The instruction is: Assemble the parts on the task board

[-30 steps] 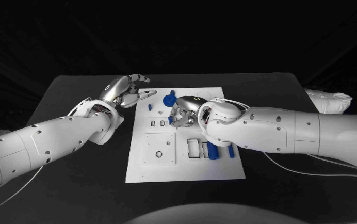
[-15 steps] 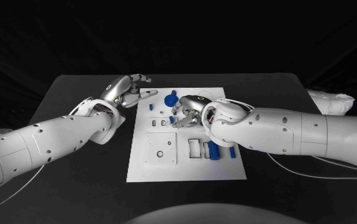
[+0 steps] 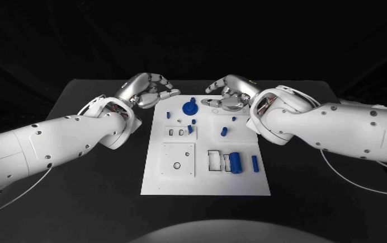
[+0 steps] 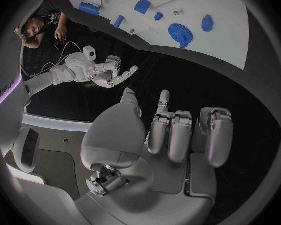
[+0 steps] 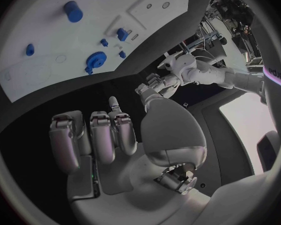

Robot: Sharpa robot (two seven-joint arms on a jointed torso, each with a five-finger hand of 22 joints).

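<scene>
Hovering over the far end of the white board (image 3: 206,181), both hands are empty. The left hand (image 3: 151,90) sits just off the board's far left corner with its fingers curled in on nothing; the right hand (image 3: 229,94) hangs over the far right part of the board, fingers likewise curled in and holding nothing, as the right wrist view also shows (image 5: 115,140).

The blue pieces lie scattered on the board. A gear (image 3: 190,108) rests at the far end between the two hands. Nearer, a small peg (image 3: 189,129) stands by the middle, with a small stud (image 3: 224,131) to its right. At the near right, a thick cylinder (image 3: 235,162) lies beside a rectangular slot (image 3: 213,160), and a thin rod (image 3: 255,163) lies just right of the cylinder.

To my eye these look like hard, light plastic parts: stiff, not fragile, but smooth enough to slip or roll. I would take the cylinder across its middle, thumb against fingers, since it may roll if nudged. The gear offers its toothed rim for grip. The peg and stud are tiny, so a fingertip pinch from above seems the only way.
</scene>
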